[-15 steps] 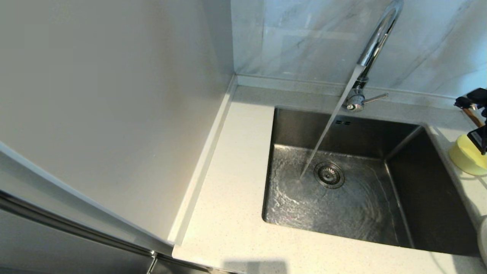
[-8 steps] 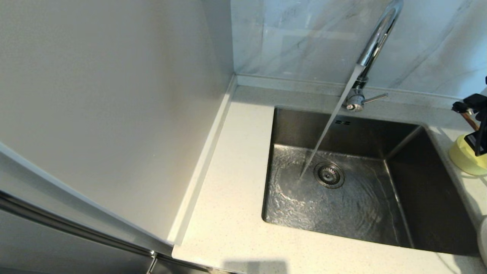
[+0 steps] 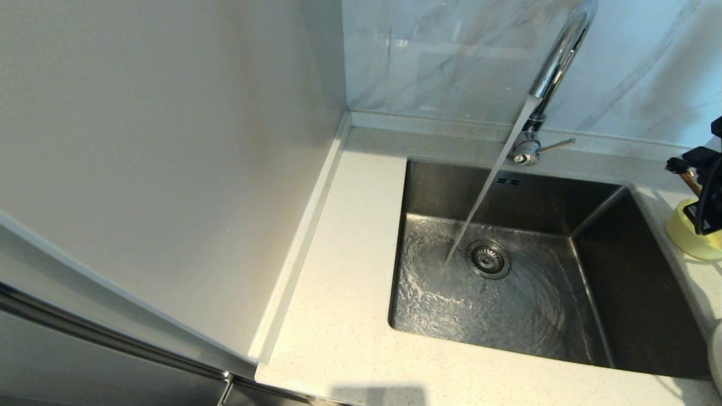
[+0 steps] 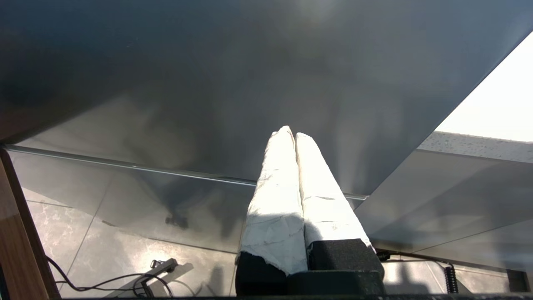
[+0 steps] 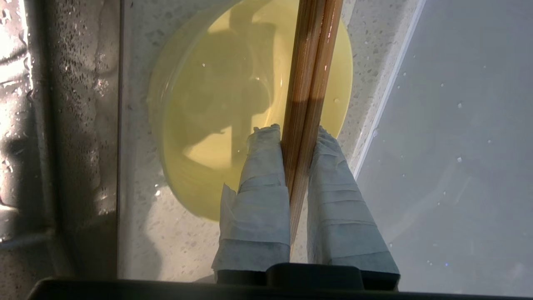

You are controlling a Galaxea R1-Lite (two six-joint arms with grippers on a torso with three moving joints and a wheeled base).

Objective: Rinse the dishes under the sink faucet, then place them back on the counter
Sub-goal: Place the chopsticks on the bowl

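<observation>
chopsticks (image 5: 310, 83) sit clamped in my right gripper (image 5: 297, 137) over the yellow bowl (image 5: 208, 125), which rests on the counter (image 3: 344, 316) right of the sink (image 3: 507, 293). faucet (image 3: 550, 79) water runs. my left gripper (image 4: 289, 135) is pressed together, parked away.

The right gripper (image 5: 297, 131) hangs at the far right edge of the head view, its two wrapped fingers (image 5: 260, 179) pointing down and pinched tight on the chopsticks (image 5: 310, 79), which run straight up between them. The left gripper (image 4: 290, 132) sits low and off to the side, out of the head view, fingers pressed together with nothing between them.
</observation>
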